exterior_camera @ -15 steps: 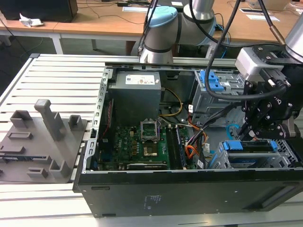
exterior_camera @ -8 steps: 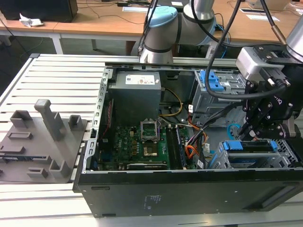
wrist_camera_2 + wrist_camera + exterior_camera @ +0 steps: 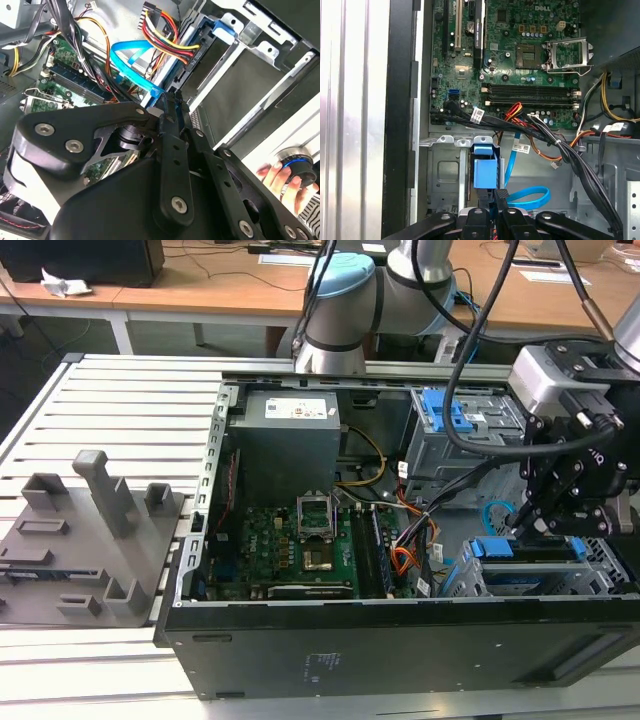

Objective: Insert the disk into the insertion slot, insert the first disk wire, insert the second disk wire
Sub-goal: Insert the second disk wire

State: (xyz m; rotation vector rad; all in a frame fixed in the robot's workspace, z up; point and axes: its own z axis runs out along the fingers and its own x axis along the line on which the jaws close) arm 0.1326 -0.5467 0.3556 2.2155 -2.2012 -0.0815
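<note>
Black linkage bars of the gripper [image 3: 170, 107] crowd the front of the second wrist view, its fingers drawn close together, their tips meeting at the plug end of the second disk wire [image 3: 131, 62], the light-blue flat cable, though a firm pinch cannot be confirmed. In the exterior view the gripper [image 3: 525, 525] hangs low over the drive bays at the exterior view's right of the open computer case [image 3: 400, 640]. The disk [image 3: 485, 167], framed by its blue carrier, already sits in the insertion slot [image 3: 445, 172] of the grey cage, so that step looks done. The first disk wire [image 3: 167, 35], an orange, red and black bundle, runs to the disk's edge and appears plugged. The step in hand seems to be seating the blue cable's plug, which calls for squaring it to its socket. Counted: one gripper, one disk, one blue cable, one coloured bundle. A person's hand [image 3: 280, 180] rests on a blue-ringed knob [image 3: 300, 167].
</note>
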